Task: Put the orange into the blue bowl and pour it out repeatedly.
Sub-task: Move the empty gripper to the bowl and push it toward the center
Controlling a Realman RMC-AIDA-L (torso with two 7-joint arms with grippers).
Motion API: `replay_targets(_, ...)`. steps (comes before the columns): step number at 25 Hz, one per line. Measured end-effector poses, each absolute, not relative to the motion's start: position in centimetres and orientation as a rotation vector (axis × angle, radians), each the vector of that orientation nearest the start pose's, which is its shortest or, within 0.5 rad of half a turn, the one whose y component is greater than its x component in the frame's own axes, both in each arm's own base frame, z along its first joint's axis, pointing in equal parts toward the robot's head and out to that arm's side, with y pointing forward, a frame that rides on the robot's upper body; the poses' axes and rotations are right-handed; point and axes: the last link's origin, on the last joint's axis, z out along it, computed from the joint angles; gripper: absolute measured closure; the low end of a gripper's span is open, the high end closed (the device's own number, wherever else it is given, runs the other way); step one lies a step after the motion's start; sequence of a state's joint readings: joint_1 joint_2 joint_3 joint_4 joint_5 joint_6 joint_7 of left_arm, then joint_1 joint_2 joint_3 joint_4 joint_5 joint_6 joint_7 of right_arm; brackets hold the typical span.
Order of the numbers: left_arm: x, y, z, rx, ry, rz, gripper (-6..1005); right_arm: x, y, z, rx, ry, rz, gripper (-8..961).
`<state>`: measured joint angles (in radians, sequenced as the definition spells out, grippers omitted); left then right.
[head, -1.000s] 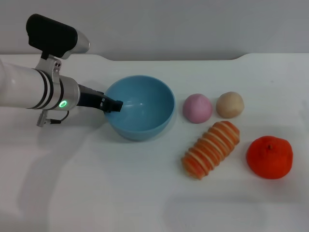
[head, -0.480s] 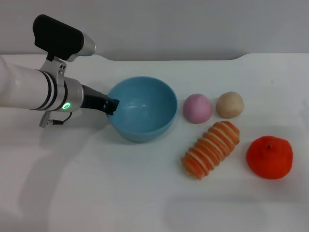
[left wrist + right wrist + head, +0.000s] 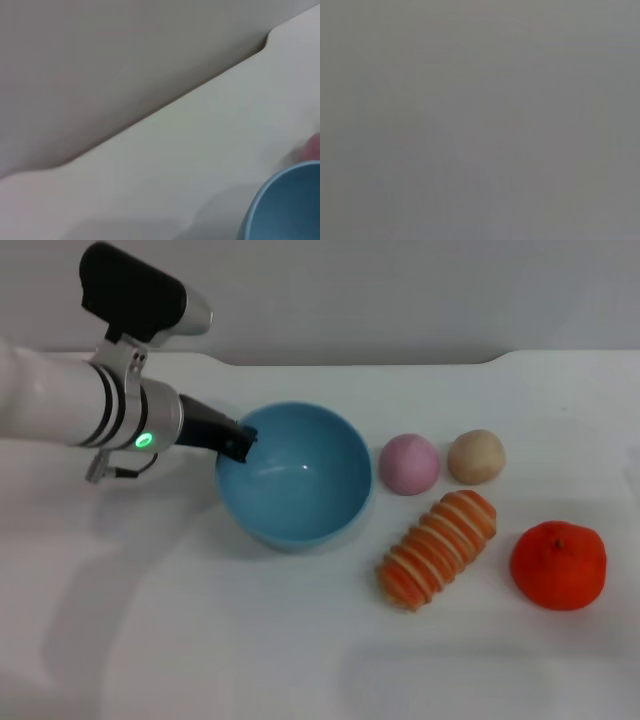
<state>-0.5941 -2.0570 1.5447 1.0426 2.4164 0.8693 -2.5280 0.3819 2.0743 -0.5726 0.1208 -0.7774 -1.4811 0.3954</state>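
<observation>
The blue bowl (image 3: pixel 300 485) is empty and sits left of the table's centre, slightly raised and tipped toward me. My left gripper (image 3: pixel 240 443) reaches in from the left and is shut on the bowl's left rim. In the left wrist view only a piece of the blue bowl (image 3: pixel 287 205) shows at the corner. The orange (image 3: pixel 558 565) lies on the table at the front right, well apart from the bowl and from the gripper. The right gripper is out of view; the right wrist view is plain grey.
A pink ball (image 3: pixel 408 463) and a tan ball (image 3: pixel 476 456) lie side by side just right of the bowl. An orange-and-cream striped oblong (image 3: pixel 438 548) lies slantwise between the bowl and the orange. The white table ends at a grey wall behind.
My left arm has risen and moved a little right, taking the bowl with it. The bowl now sits higher and looks larger. The orange and other items have not moved.
</observation>
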Motion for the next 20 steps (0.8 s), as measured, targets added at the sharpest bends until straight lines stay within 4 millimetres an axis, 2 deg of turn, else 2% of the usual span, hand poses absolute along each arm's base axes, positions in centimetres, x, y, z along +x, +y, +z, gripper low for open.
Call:
replay_targets(3, -18.7, 41.3, -2.3, -2.407, -0.777, 0.148, 1001, 34.6, 28.8, 1.7, -1.515, 0.682, 1.033, 325)
replay_targets(6, -17.9, 42.0, -0.2, -2.39, -0.806, 0.169, 1001, 33.9, 30.5, 3.0, -1.636, 0.742, 1.124, 329)
replay_targets(7, -17.9, 42.0, -0.2, -2.39, -0.806, 0.169, 1000, 33.9, 30.5, 3.0, -1.636, 0.742, 1.124, 330)
replay_targets(9, -17.1, 42.3, 0.9, -2.381, -0.809, 0.145, 1000, 33.4, 32.0, 4.4, -1.723, 0.822, 1.15, 332)
replay_targets(12, -16.4, 42.4, 1.5, -2.372, -0.784, 0.12, 1000, 32.2, 33.9, 6.5, -1.86, 0.887, 1.095, 336)
replay_targets(15, -16.1, 42.4, 1.5, -2.376, -0.773, 0.117, 1000, 30.1, 35.6, 8.7, -1.978, 0.949, 1.016, 339)
replay_targets(20, -15.8, 42.5, 1.4, -2.381, -0.763, 0.117, 999, 26.4, 37.8, 12.2, -2.12, 1.061, 0.756, 345)
